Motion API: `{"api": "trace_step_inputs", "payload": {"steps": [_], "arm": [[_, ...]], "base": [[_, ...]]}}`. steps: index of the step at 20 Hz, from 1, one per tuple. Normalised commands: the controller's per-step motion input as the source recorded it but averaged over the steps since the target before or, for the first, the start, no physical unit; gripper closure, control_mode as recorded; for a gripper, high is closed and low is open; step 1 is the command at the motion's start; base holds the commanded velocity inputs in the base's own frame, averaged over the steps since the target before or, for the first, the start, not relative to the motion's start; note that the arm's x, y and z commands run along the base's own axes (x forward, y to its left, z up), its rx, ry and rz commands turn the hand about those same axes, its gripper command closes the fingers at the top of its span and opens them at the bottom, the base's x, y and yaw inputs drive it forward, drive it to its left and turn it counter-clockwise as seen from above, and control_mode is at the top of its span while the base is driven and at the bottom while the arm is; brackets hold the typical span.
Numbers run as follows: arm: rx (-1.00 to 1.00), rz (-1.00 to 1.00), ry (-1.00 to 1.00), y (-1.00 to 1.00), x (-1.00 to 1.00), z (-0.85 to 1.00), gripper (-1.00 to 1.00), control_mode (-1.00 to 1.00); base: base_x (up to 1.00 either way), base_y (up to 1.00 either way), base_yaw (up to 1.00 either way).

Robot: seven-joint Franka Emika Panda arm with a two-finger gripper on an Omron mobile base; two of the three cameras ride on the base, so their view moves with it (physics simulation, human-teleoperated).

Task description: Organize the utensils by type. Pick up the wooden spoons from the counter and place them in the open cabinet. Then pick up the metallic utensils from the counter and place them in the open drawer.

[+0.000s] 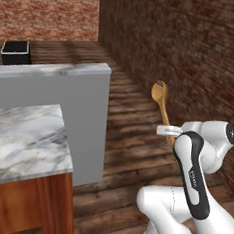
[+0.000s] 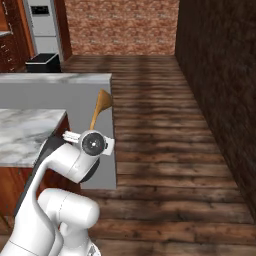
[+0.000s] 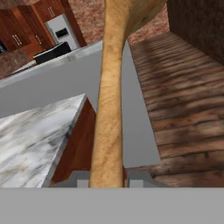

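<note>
One wooden spoon (image 3: pixel 108 109) clamped in gripper (image 3: pixel 107 181), bowl up, beside counter (image 1: pixel 21 141)

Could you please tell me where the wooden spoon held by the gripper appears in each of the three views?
Left base view: the wooden spoon is right of centre, bowl up, above the white arm.
Right base view: the spoon is left of centre, rising from the arm's wrist against the grey ledge.
Hand view: its handle runs up the middle from the gripper.
Shared landmark: the marble counter.
</note>
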Motion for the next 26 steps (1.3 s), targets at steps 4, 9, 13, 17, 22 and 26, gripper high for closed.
{"api": "trace_step_inputs", "payload": {"steps": [4,9,13,17,22,26], "arm": [[0.0,0.0,0.0,0.0,0.0,0.0,1.0,1.0],[0.0,0.0,0.0,0.0,0.0,0.0,1.0,1.0],[0.0,0.0,0.0,0.0,0.0,0.0,1.0,1.0],[0.0,0.0,0.0,0.0,0.0,0.0,1.0,1.0],[0.0,0.0,0.0,0.0,0.0,0.0,1.0,1.0],[0.0,0.0,0.0,0.0,0.0,0.0,1.0,1.0]], "base": [[0.64,-1.0,0.17],[0.77,-0.93,0.23],[0.93,-0.78,0.3],[1.0,-0.63,0.32],[1.0,-0.46,0.33],[1.0,-0.36,0.33]]}}
